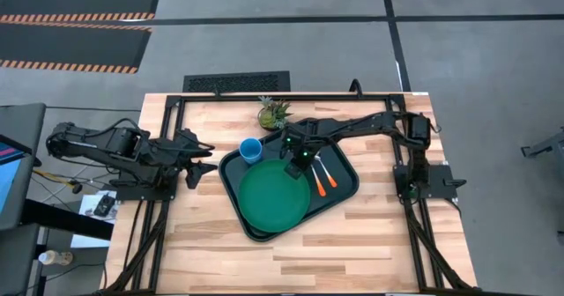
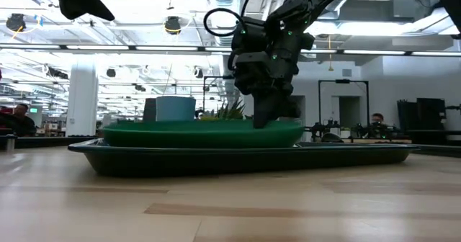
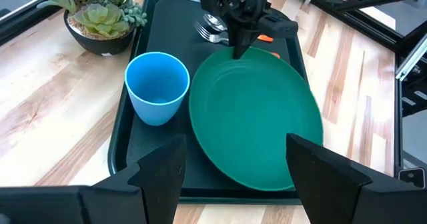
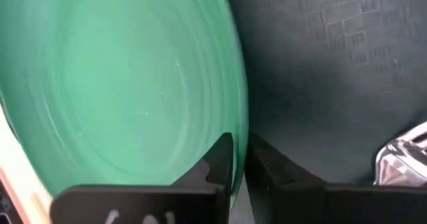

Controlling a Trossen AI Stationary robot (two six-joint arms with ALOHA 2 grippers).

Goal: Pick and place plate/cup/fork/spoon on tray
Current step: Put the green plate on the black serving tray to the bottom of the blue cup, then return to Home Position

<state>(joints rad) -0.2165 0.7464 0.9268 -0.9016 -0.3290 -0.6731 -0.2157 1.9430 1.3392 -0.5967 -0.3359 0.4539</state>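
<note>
Two dark arms work over a pale butcher-block bench (image 1: 352, 243) framed by black rails, standing on a grey concrete floor with black mats edged in orange-and-black hazard stripes at the far left. Seen from bench height, the room behind is a wide open hall with ceiling lights, white columns and a few people seated far off at either side. No brand or readable writing shows anywhere.

On the bench lies the tray (image 1: 342, 166), set at a slant. The plate (image 1: 271, 199) rests in its near-left part, its rim inside the tray's edge. The cup (image 1: 251, 150) stands upright in the tray's far-left corner, just beside the plate. The fork (image 1: 312, 178) and the spoon (image 1: 325, 176) lie side by side on the tray's right part, orange handles toward the near side. A small potted succulent (image 1: 273, 114) sits on the bench just beyond the tray.

The right claw (image 1: 296, 166) reaches down at the plate's far-right rim; its wrist view shows the two fingers closed to a thin slit pinching that rim. The left claw (image 1: 203, 159) hovers over the bench left of the tray, fingers spread wide and holding nothing.
</note>
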